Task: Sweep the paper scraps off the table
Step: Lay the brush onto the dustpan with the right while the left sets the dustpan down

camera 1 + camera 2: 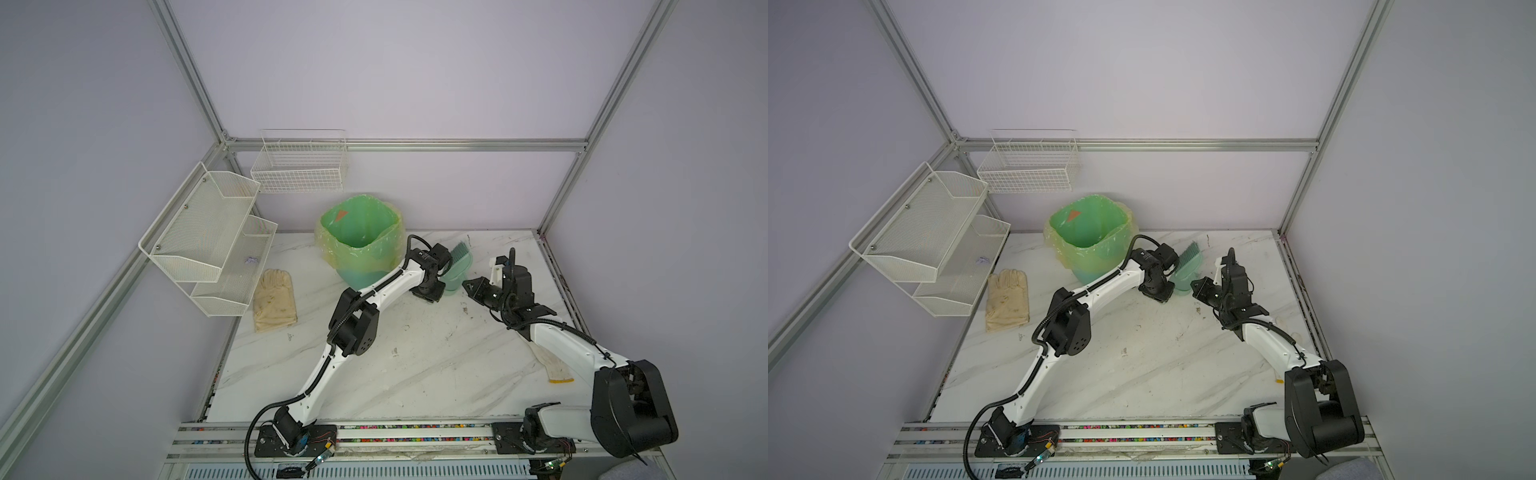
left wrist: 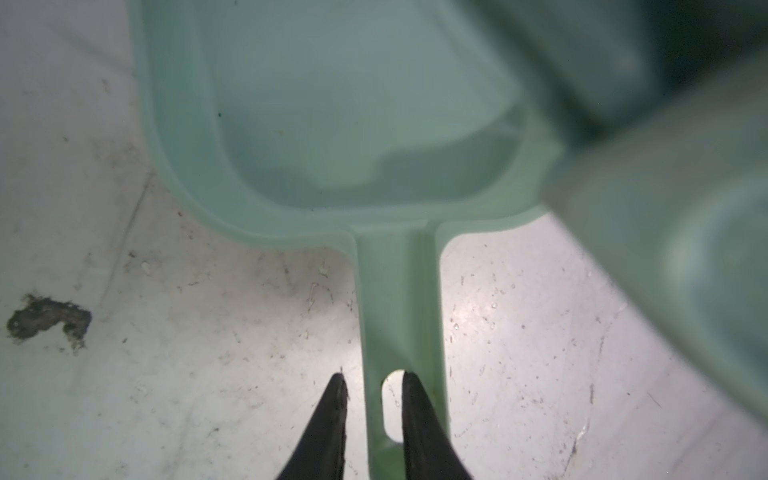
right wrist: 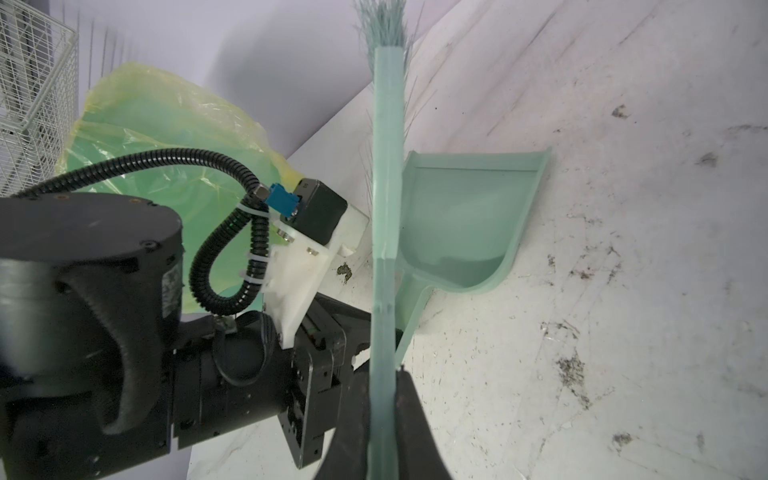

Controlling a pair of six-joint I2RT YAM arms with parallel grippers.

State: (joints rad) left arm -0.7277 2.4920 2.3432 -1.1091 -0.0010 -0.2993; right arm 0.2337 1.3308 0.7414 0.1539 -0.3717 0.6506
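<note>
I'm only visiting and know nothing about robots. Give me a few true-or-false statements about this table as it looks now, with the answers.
1. The right pincer is closed on the green brush. True.
2. The dustpan is being tipped over the lined bin. False: it lies on the table near the bin.
3. The dustpan looks empty. True.
4. The pale glove lies inside the bin. False: it lies on the table by the wire shelf.
</note>
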